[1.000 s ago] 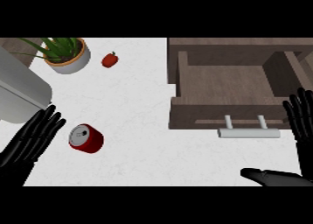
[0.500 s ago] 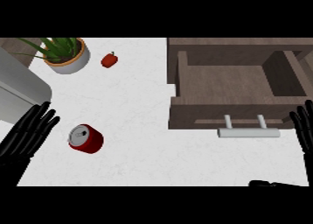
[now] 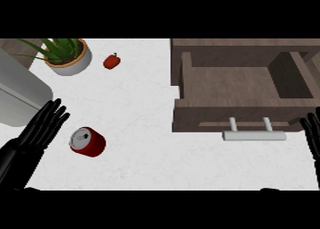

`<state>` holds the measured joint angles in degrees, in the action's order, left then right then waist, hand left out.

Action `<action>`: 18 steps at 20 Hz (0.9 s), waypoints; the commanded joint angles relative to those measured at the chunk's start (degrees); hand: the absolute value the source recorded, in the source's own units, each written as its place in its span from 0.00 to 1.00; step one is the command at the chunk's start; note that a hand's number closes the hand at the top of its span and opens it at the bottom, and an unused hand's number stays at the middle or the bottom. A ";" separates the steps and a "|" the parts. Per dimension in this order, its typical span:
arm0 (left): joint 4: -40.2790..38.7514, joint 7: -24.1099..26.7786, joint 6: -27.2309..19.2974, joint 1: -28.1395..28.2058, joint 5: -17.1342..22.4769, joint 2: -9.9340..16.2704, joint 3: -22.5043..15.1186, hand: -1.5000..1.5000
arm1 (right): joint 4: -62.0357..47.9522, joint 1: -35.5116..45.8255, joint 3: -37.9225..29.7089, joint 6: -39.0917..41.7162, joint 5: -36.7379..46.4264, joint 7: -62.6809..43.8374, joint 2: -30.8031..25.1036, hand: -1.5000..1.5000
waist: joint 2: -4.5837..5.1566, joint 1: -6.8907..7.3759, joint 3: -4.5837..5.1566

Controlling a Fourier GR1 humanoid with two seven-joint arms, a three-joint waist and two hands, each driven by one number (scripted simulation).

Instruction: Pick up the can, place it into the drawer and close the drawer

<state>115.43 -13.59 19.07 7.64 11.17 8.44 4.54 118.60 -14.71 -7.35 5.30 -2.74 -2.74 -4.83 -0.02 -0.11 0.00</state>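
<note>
A red can [image 3: 87, 142] with a silver top stands upright on the white counter [image 3: 143, 116] at lower left. My left hand [image 3: 39, 130] is open with straight fingers just left of the can, its fingertips close to it but apart. The wooden drawer [image 3: 245, 91] stands pulled open at the right, nothing inside it, with a pale bar handle [image 3: 253, 135] on its front. My right hand [image 3: 317, 136] shows at the right edge, open with fingers up, right of the handle.
A potted plant [image 3: 65, 54] stands at the back left, and a small red pepper [image 3: 111, 61] lies beside it. A grey rounded appliance [image 3: 11, 91] fills the left edge behind my left hand.
My right hand has slid rightward toward the view's edge and its thumb has almost dropped out of view. My left hand shifted slightly toward the can. The can has not moved.
</note>
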 commanded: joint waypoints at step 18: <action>-24.14 17.59 1.21 -5.45 -8.80 -0.40 4.49 0.00 | -0.68 1.32 -3.36 3.74 -0.19 -0.18 0.96 0.00 | 0.02 0.00 0.00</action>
<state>96.75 0.48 20.30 3.90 3.63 7.61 7.69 118.59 -15.51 -10.39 9.10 -3.24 -1.93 -3.86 -0.03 -0.15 0.00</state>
